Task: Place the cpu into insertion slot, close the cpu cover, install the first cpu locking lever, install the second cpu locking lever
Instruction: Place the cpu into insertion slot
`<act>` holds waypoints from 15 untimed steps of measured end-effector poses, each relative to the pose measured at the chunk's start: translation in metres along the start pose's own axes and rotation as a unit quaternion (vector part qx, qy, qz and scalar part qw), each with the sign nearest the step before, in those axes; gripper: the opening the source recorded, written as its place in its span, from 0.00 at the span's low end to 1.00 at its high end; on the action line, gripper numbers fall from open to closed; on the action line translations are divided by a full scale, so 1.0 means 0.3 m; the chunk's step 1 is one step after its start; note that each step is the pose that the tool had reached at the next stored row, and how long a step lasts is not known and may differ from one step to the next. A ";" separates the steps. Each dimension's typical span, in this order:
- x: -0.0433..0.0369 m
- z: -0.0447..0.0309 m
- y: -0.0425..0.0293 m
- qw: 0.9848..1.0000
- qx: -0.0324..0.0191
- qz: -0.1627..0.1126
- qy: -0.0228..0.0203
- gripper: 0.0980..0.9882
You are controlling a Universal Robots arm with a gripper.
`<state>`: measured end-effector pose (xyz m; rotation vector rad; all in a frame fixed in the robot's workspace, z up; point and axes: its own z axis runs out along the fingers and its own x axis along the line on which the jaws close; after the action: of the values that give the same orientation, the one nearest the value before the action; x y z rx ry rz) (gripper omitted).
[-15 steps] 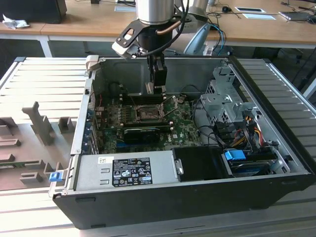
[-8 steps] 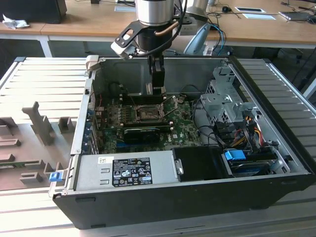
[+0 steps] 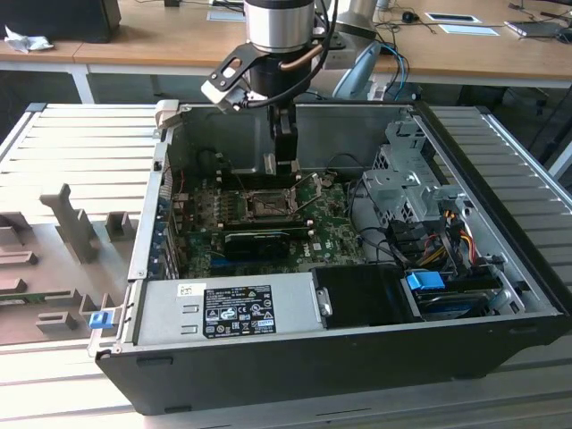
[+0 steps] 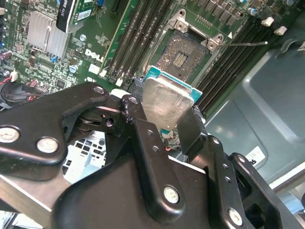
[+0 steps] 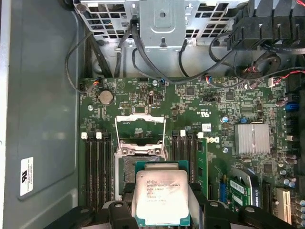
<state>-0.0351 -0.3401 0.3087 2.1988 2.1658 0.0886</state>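
While the arm reaches down into the open computer case [image 3: 357, 366], the gripper [image 5: 162, 204] is closed narrowly on the chip [image 5: 162, 193]. One finger [image 4: 140, 129] presses on each of two opposite edges, and the chip's metal top faces the first wrist camera.

We note the chip is in the air above the green board [image 5: 214, 100], near the socket [image 4: 183, 53] but not seated in it. In the first wrist view it overlaps part of the socket's outline. The socket's dark pin field lies bare. The cover [image 5: 140, 117] is swung open and stands back from the socket on the side away from the chip. A thin wire lever [image 4: 248, 44] juts out from beside the socket, over the memory slots [image 5: 97, 167].

Surroundings:
- The long black memory slots flank the socket on both sides, just beside it.
- Further off on the board we see a finned silver heatsink [image 5: 251, 138] and a coin battery [image 5: 105, 97].
- Black cables [image 5: 136, 52] drape from a perforated metal cage [image 5: 162, 21] to the board's edge.
- In the exterior view the power supply [image 3: 228, 308] sits at the near side of the case, well apart from the gripper. A black card [image 3: 259, 239] stands between it and the socket.
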 end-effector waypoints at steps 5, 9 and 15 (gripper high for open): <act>0.000 0.006 0.000 1.000 0.000 0.000 0.000 0.48; 0.000 0.009 -0.001 1.000 0.000 0.000 0.000 0.48; 0.000 0.016 -0.001 1.000 0.000 0.000 0.000 0.48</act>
<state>-0.0351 -0.3401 0.3039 2.1991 2.1662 0.0892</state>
